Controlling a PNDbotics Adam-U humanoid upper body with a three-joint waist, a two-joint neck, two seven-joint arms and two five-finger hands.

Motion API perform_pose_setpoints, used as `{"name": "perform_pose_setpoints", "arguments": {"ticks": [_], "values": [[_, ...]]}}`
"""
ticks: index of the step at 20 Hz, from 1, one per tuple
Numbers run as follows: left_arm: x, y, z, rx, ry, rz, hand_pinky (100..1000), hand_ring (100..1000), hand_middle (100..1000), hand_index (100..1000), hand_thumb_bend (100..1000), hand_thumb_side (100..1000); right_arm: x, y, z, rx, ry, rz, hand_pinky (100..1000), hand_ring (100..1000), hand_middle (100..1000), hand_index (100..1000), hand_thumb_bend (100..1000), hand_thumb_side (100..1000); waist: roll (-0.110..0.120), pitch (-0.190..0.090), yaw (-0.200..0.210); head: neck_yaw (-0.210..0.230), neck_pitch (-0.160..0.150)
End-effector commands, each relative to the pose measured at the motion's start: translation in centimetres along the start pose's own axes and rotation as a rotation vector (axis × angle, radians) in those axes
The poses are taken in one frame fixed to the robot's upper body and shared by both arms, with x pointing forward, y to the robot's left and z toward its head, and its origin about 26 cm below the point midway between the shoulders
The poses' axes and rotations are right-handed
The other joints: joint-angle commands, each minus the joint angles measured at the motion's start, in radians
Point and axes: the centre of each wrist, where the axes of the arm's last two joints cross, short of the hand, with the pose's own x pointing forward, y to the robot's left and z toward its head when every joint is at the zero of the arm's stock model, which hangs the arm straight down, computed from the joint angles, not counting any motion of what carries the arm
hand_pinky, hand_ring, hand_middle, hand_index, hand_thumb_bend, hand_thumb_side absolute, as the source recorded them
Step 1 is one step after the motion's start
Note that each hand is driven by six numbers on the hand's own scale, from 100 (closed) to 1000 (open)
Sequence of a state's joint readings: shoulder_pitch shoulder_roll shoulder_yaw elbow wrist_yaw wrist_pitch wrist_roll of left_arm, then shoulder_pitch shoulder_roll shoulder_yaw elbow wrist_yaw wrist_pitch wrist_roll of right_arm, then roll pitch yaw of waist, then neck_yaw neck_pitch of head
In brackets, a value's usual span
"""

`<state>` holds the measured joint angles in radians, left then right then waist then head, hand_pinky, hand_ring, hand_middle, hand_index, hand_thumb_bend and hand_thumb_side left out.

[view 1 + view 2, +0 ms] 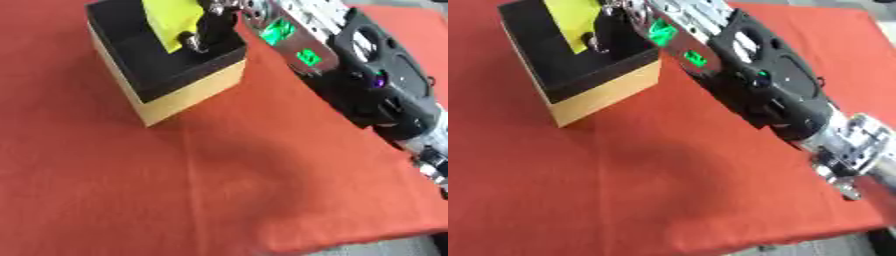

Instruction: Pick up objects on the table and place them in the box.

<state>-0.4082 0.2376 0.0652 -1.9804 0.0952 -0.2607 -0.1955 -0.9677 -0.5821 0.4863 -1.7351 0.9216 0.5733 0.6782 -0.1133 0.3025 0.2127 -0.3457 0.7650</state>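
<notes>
Over the box (166,75) at the far left corner of the red-covered worktop (219,175), your right hand (213,20) has its fingers curled onto a yellow object (171,20), held above the black interior.

yellow object (171,20): top cut off | right hand (210,27): fingers partly hidden
</notes>
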Motion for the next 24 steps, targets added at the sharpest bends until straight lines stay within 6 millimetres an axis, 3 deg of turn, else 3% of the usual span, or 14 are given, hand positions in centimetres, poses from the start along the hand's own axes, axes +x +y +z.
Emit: {"name": "perform_pose_setpoints", "arguments": {"ticks": [1,4,5,7,9,11,14,24], "values": [[0.6,0.2,-0.4,-0.009,-0.028,-0.015,490,586,683,598,100,574,-0.7,-1.2,0.1,0.198,0.170,-0.156,609,521,407,521,100,100,0.007,-0.016,0.001,-0.002,0.005],[0.6,0.2,-0.4,-0.010,-0.025,-0.015,490,586,683,598,100,574,-0.6,-1.2,0.0,0.199,0.156,-0.145,652,578,468,574,116,112,0.005,-0.014,0.002,-0.001,0.005],[0.6,0.2,-0.4,-0.010,-0.025,-0.015,490,586,683,597,100,574,-0.6,-1.2,0.0,0.201,0.153,-0.140,680,620,513,624,175,134,0.005,-0.014,0.002,-0.001,0.005],[0.6,0.1,-0.4,-0.011,-0.024,-0.014,490,586,683,597,100,575,-0.7,-1.0,-0.3,0.211,0.146,-0.126,783,782,732,801,318,215,0.003,-0.013,0.003,-0.001,0.005],[0.6,0.1,-0.4,-0.011,-0.024,-0.014,490,586,683,597,100,575,-1.0,-0.5,-0.8,0.227,0.155,-0.112,891,904,855,919,426,285,0.003,-0.013,0.004,-0.001,0.005],[0.6,0.1,-0.4,-0.010,-0.023,-0.014,490,586,683,597,100,575,-1.3,-0.2,-1.3,0.236,0.173,-0.095,947,957,863,930,532,271,0.002,-0.014,0.005,-0.001,0.005],[0.6,0.1,-0.3,-0.010,-0.022,-0.013,490,586,683,597,100,575,-1.7,0.0,-1.8,0.227,0.198,-0.071,961,969,864,951,557,311,0.002,-0.014,0.005,-0.002,0.005],[0.6,0.1,-0.3,-0.011,-0.020,-0.012,489,586,684,596,100,574,-1.4,-0.8,-1.5,0.187,0.190,-0.053,960,967,858,952,529,333,0.005,-0.014,0.005,-0.006,0.005]]}}
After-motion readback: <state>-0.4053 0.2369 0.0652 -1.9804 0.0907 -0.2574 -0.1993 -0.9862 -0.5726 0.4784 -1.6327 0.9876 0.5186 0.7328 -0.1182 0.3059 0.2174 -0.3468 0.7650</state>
